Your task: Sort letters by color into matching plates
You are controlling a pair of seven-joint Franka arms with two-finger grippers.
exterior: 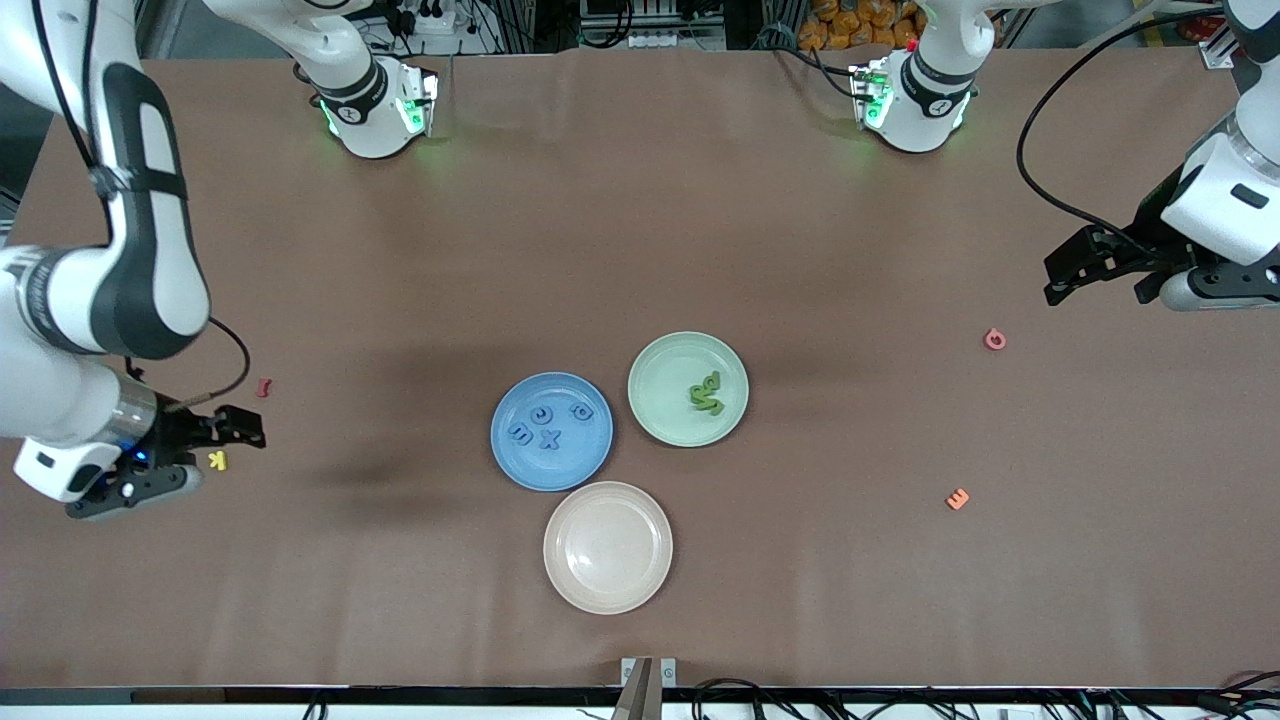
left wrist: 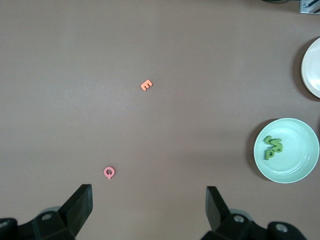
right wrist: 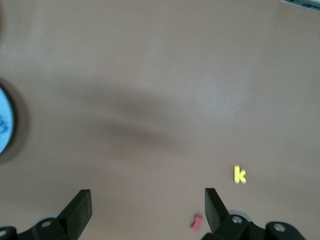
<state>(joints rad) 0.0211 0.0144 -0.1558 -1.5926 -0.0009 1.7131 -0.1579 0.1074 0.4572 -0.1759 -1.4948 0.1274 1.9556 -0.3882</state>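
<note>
The blue plate [exterior: 560,470] holds several blue letters [exterior: 549,438] lying flat and apart. Beside it, toward the left arm's end, the pale green plate [exterior: 665,400] carries a small pile of green letters [exterior: 706,392]; the left wrist view shows this green plate [left wrist: 295,160] and its green letters [left wrist: 273,146] too. My left gripper [exterior: 1060,280] hovers open and empty at its own end of the table, over bare table near a pink letter. My right gripper [exterior: 228,440] hangs open and empty over its end, with the blue plate's edge [right wrist: 4,125] at the border of its wrist view.
A beige plate [exterior: 608,546] sits nearer the camera than the two coloured plates. A pink letter [exterior: 994,340] and an orange E [exterior: 957,498] lie toward the left arm's end. A red letter [exterior: 264,387] and a yellow k [exterior: 217,460] lie by the right gripper.
</note>
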